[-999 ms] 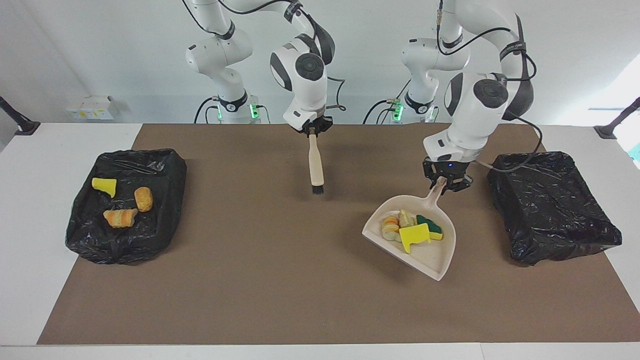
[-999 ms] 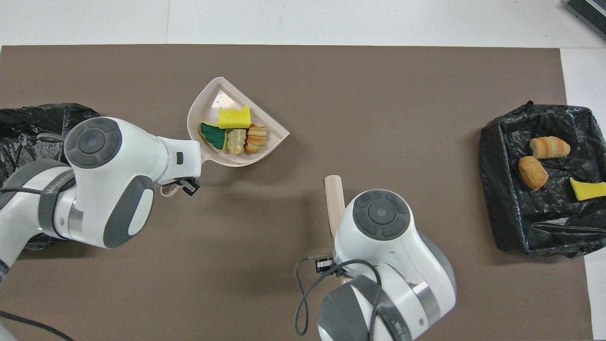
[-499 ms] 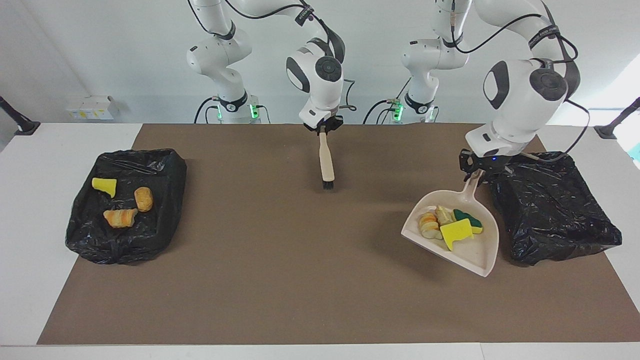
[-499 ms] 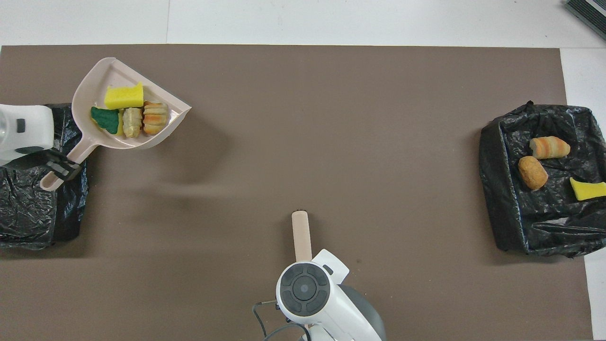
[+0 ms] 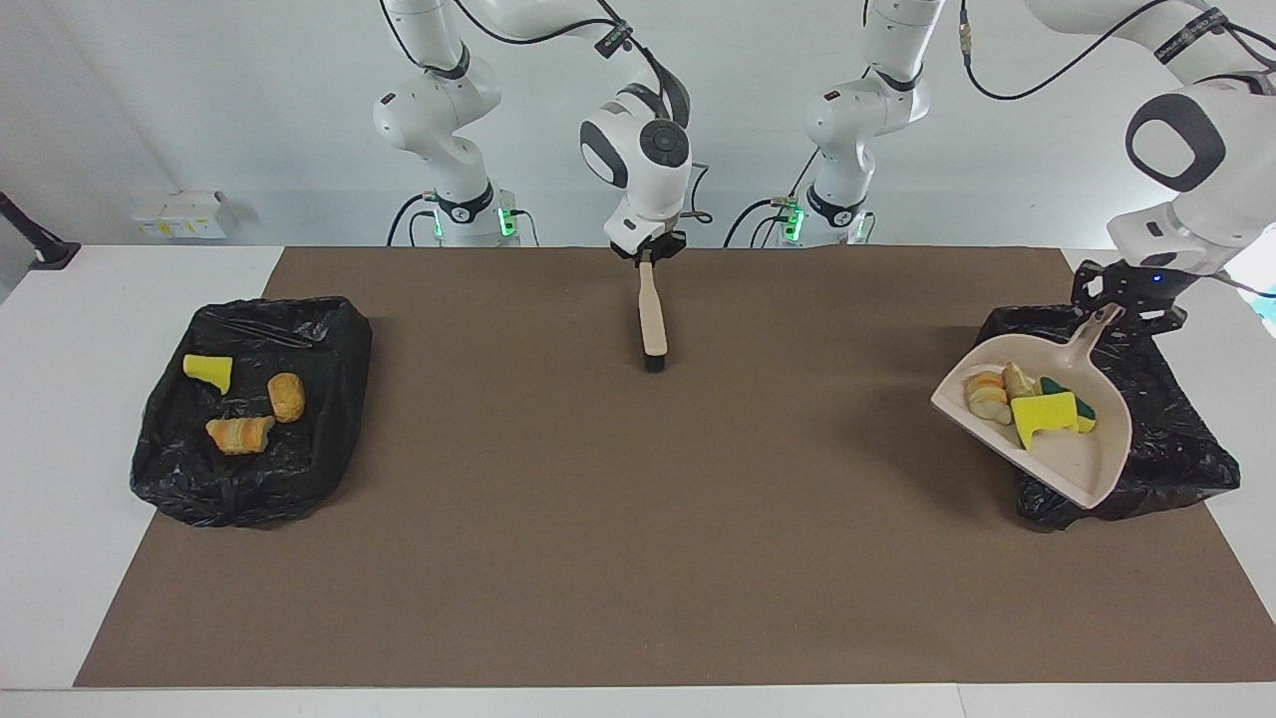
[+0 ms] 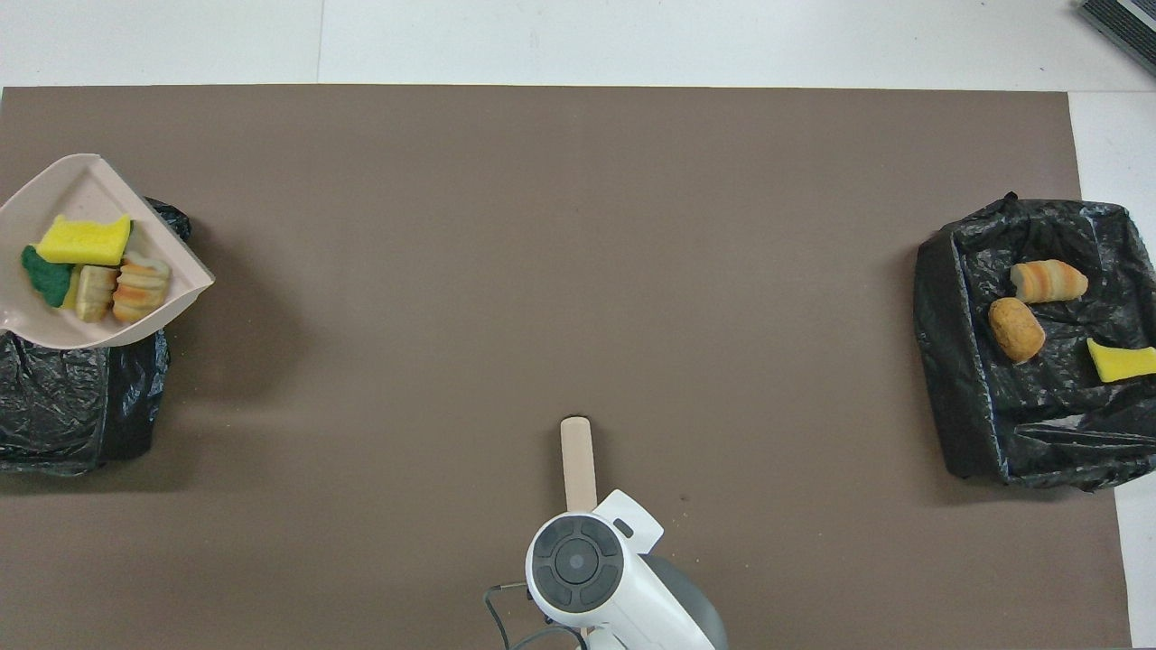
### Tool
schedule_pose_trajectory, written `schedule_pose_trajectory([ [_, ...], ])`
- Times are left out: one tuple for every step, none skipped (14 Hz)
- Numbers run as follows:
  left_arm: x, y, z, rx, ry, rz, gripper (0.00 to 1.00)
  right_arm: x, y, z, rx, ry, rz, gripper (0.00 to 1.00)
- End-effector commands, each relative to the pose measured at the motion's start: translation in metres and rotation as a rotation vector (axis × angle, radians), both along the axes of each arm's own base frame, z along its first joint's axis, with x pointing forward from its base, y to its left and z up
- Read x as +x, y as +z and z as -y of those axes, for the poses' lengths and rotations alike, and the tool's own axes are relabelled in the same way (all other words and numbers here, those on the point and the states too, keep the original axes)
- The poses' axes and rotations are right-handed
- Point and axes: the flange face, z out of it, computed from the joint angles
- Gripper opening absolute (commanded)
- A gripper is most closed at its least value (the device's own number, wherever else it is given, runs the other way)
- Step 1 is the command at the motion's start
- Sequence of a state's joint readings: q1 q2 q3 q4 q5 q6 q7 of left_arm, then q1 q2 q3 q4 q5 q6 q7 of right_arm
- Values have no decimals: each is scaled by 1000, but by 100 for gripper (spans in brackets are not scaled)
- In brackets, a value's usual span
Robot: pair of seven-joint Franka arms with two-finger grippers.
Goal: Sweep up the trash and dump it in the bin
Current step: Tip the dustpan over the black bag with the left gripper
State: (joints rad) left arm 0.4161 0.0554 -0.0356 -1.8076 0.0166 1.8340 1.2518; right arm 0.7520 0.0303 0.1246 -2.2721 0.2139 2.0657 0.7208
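My left gripper (image 5: 1109,317) is shut on the handle of the beige dustpan (image 5: 1082,464). The pan hangs tilted in the air over the black-lined bin (image 5: 1186,449) at the left arm's end of the table. Trash lies in the pan: a yellow sponge (image 5: 1042,414), a green-backed sponge (image 5: 1065,391) and bread-like chunks (image 5: 987,396). The overhead view shows the pan (image 6: 77,194) and its trash (image 6: 86,271) above that bin (image 6: 72,406). My right gripper (image 5: 647,257) is shut on the beige brush (image 5: 653,319), which hangs bristles-down over the mat near the robots.
A second black-lined bin (image 5: 329,439) stands at the right arm's end and holds a yellow sponge (image 5: 207,371) and two bread chunks (image 5: 286,396). A brown mat (image 5: 598,519) covers the table between the bins. The brush head (image 6: 576,456) pokes out from under the right wrist.
The left arm has carried the loaded dustpan from over the mat to over the bin at its end. The right arm has drawn the brush back a little toward the robots.
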Motion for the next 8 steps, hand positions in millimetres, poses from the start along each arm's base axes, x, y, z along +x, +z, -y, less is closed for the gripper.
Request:
schedule_pose_trajectory([
  [-7,10,-36,64,-99,34,0,5,0,0,12,-27,1,66],
  [-10,10,-53,90,-130,52,0,6,1,-1,10,-35,2,100],
  [-10,10,-63,105,-152,71,0,8,5,-1,10,-36,-2,100],
  [-10,6,-73,123,-161,80,0,10,11,-2,3,-34,-14,100],
  [-6,-1,-81,182,-188,66,0,16,22,-2,-1,-37,-23,100],
  [-2,1,-84,253,-221,58,0,26,33,3,-2,-41,-25,100],
  [0,3,-88,286,-233,53,0,36,44,8,-5,-46,-24,100],
  [6,4,-92,309,-243,61,0,46,57,11,-3,-53,-26,100],
])
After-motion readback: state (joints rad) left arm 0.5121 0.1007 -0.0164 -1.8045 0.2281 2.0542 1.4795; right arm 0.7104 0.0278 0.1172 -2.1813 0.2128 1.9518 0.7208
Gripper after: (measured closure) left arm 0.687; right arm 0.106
